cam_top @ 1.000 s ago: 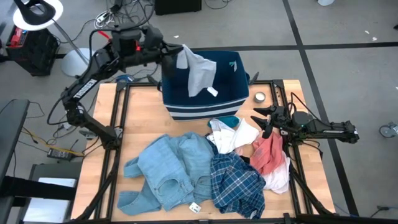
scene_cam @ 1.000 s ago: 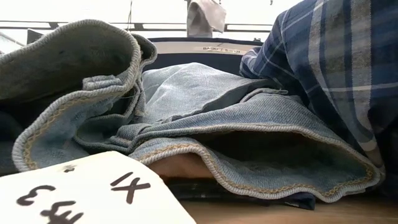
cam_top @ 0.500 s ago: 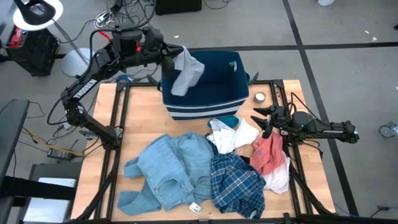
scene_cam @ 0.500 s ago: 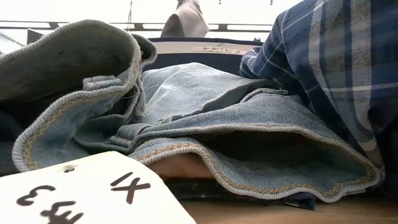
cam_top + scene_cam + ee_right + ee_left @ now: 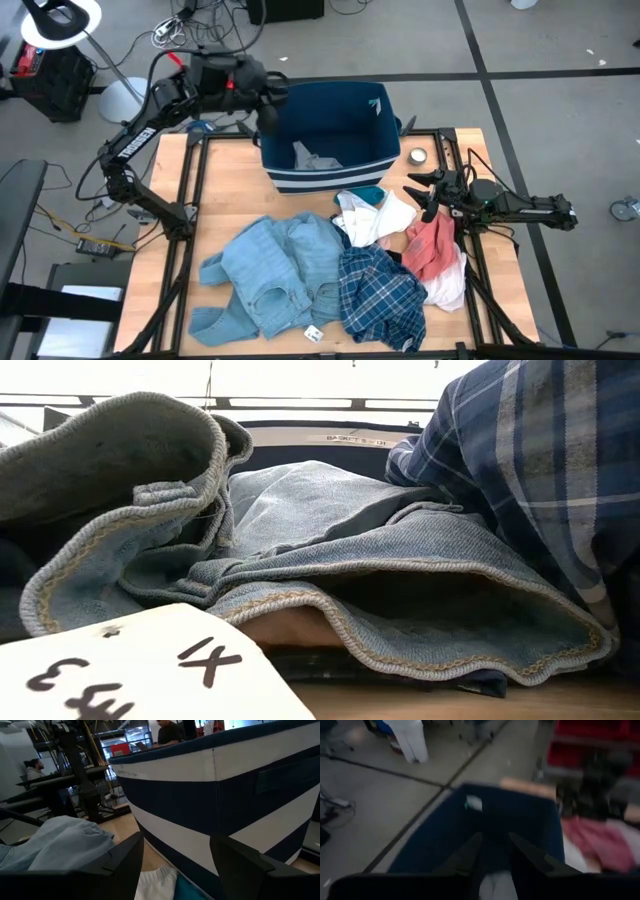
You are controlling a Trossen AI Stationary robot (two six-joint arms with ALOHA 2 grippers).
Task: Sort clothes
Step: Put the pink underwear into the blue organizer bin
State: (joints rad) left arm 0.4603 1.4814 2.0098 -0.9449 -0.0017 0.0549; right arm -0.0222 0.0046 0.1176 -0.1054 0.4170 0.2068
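From overhead, the left gripper (image 5: 268, 108) hangs over the upper-left corner of the navy bin (image 5: 377, 158), in the upper middle of the frame, and a grey garment (image 5: 313, 157) lies loose on the bin's floor, free of the fingers. The left wrist view adds what the overhead one cannot: the two dark fingers (image 5: 464, 861) stand slightly apart with nothing between them, pointing down into the bin, a pale cloth (image 5: 497, 885) showing below them.

The right gripper (image 5: 425, 196) sits at the right of the table (image 5: 225, 170), its fingers spread wide and empty, just above a salmon-red piece (image 5: 432, 245). Its own camera looks level at the bin's striped wall (image 5: 210, 805), with a white item (image 5: 157, 879) and a strip of teal cloth (image 5: 187, 890) at the bottom of the frame and light denim (image 5: 65, 842) to the lower left; people show in the room behind.

The rest of the clothes sit in the lower half of the overhead frame: light blue jeans (image 5: 265, 275) at centre-left, a plaid shirt (image 5: 380, 295) touching them on the right, and a white garment (image 5: 380, 215) above it, against the bin's front. The low view shows folded denim (image 5: 330, 570) and plaid (image 5: 540, 470) close up, with a paper tag (image 5: 130, 670) in the lower left.

Bare wood lies open left of the bin and along the table's left edge. The pile reaches the bottom edge.
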